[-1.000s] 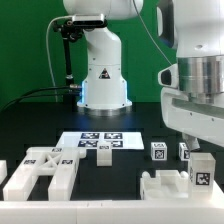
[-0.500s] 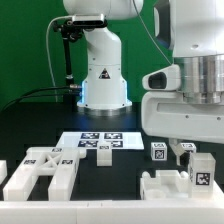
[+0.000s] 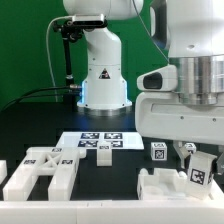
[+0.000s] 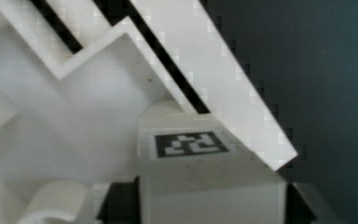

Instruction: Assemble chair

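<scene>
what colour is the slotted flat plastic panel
White all over: slotted flat plastic panel; shows best in exterior view.

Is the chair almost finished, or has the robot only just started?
Only just started. Done: nothing looks joined yet. The slotted panel lies alone at the exterior view's left, and a white block sits at the right. In hand: the gripper is down over a tagged post, which leans; I cannot tell whether it grips it. Left: fitting every piece together into a chair.
</scene>
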Motion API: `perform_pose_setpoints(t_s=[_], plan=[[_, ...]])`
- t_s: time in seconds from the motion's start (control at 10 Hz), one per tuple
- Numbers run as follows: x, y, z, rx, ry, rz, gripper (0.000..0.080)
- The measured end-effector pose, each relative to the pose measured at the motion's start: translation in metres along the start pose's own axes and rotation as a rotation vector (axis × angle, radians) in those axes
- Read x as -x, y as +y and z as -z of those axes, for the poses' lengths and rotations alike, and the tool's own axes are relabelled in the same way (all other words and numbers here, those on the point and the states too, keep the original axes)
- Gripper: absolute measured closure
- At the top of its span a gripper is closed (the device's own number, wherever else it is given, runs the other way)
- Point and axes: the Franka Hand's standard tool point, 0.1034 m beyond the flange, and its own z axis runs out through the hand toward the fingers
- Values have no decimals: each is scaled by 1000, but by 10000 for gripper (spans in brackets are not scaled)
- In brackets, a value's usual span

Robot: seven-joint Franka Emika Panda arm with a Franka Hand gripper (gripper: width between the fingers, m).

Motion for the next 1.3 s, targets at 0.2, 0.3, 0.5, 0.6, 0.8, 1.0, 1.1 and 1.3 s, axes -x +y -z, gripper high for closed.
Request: perform_pose_setpoints(t_s=[0.2, 0.3, 0.5, 0.6, 0.8, 1.0, 1.1, 1.3], plan=[[-1, 1, 0, 1, 1, -137, 502], [-1, 2, 0, 1, 2, -256, 502], [-3, 3, -2, -5, -2, -534, 503], [-4, 3, -2, -17, -12, -678, 506], [-4, 3, -2, -37, -37, -898, 506], [-4, 3, -3, -44, -49, -1064, 506], [-4, 3, -3, -42, -49, -1111, 506], [-4, 4, -3, -41, -50, -1120, 506]])
